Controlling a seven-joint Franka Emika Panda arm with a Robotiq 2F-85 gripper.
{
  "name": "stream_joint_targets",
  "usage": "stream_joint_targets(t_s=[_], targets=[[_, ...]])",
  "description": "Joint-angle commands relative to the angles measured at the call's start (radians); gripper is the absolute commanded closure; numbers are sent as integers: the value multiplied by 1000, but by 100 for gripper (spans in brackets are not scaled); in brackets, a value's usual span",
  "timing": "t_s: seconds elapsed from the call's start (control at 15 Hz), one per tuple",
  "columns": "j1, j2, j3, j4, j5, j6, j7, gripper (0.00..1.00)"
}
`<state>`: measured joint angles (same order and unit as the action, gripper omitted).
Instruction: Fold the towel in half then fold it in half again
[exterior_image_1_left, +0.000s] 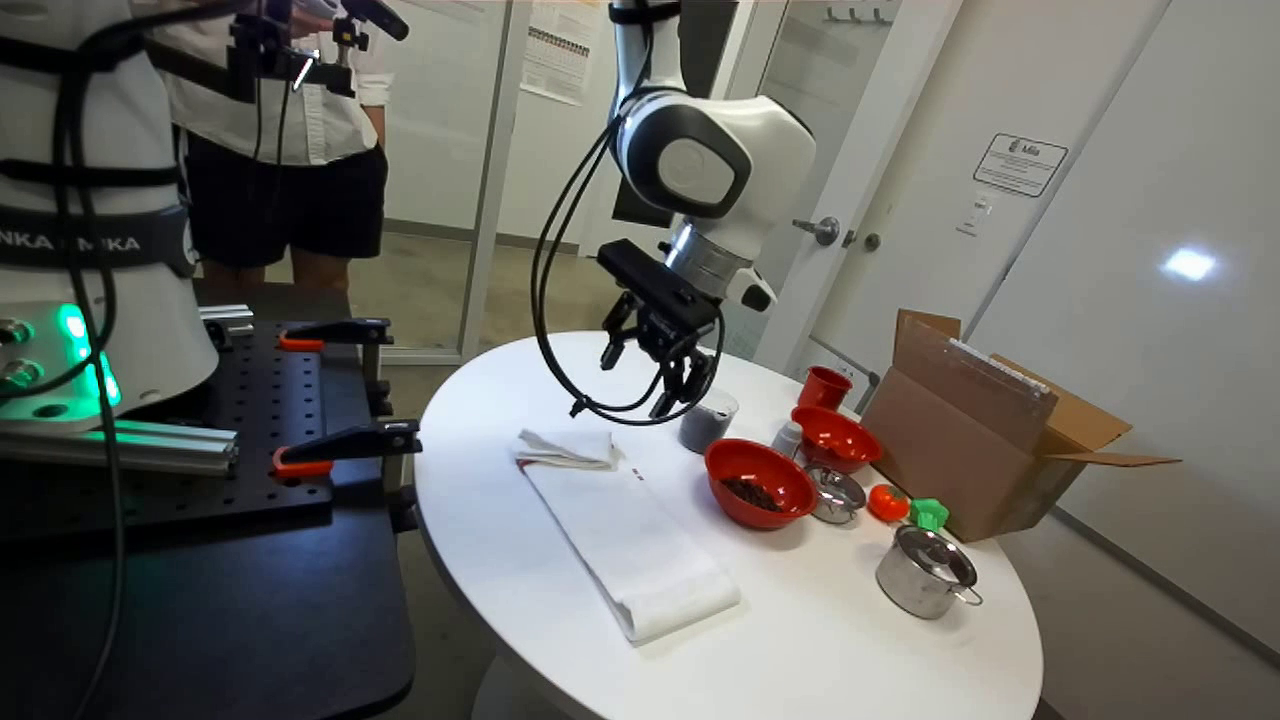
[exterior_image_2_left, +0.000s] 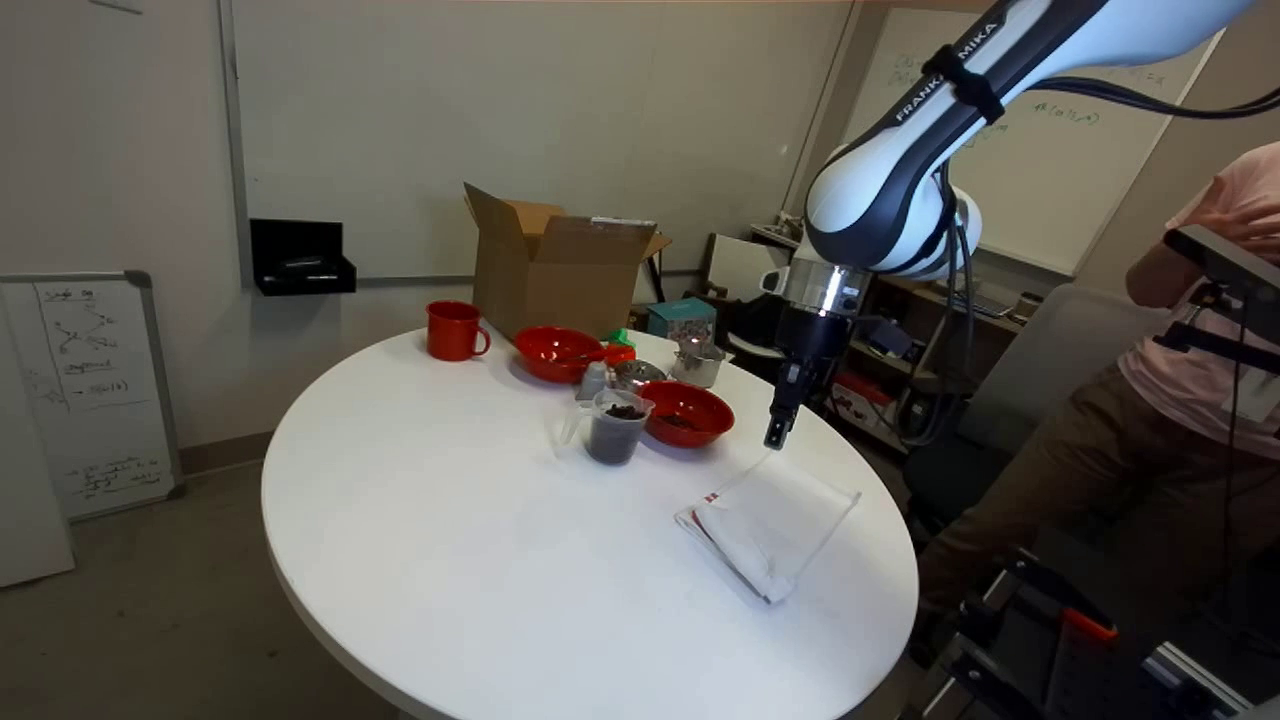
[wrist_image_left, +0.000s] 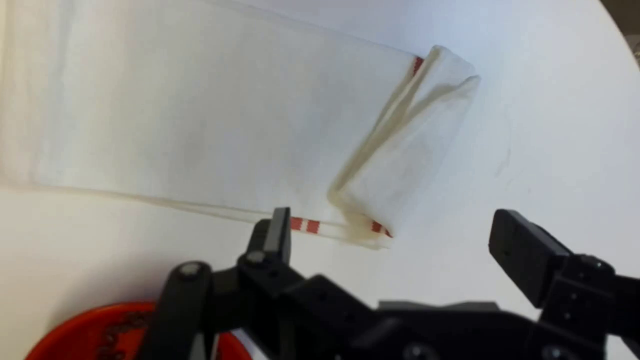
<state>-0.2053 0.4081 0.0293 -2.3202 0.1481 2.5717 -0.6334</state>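
Observation:
The white towel (exterior_image_1_left: 640, 540) lies on the round table, folded over lengthwise, with a rounded fold at its near end in an exterior view. It also shows in an exterior view (exterior_image_2_left: 790, 520) and the wrist view (wrist_image_left: 215, 115). At its other end a crumpled flap is turned back over the top, with red stripes by the flap. My gripper (exterior_image_1_left: 636, 382) is open and empty above the table, beyond the flap end and to the bowl's side of the towel. It shows side-on (exterior_image_2_left: 776, 440), and its fingers are wide apart in the wrist view (wrist_image_left: 392, 225).
A red bowl (exterior_image_1_left: 725, 490) with dark bits and a measuring cup (exterior_image_1_left: 705, 430) stand close beside the towel. Another red bowl (exterior_image_2_left: 550, 350), a red mug (exterior_image_2_left: 453, 332), a lidded pot (exterior_image_1_left: 915, 580), a tomato (exterior_image_1_left: 888, 503) and a cardboard box (exterior_image_1_left: 960, 430) stand farther off.

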Motion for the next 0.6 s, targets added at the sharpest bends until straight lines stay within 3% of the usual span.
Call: stream_joint_targets(t_s=[0.0,0.53], targets=[[-8,17,-54,-30,-56,65,91,0],[-38,188,-208,27,-234,190,269,0]])
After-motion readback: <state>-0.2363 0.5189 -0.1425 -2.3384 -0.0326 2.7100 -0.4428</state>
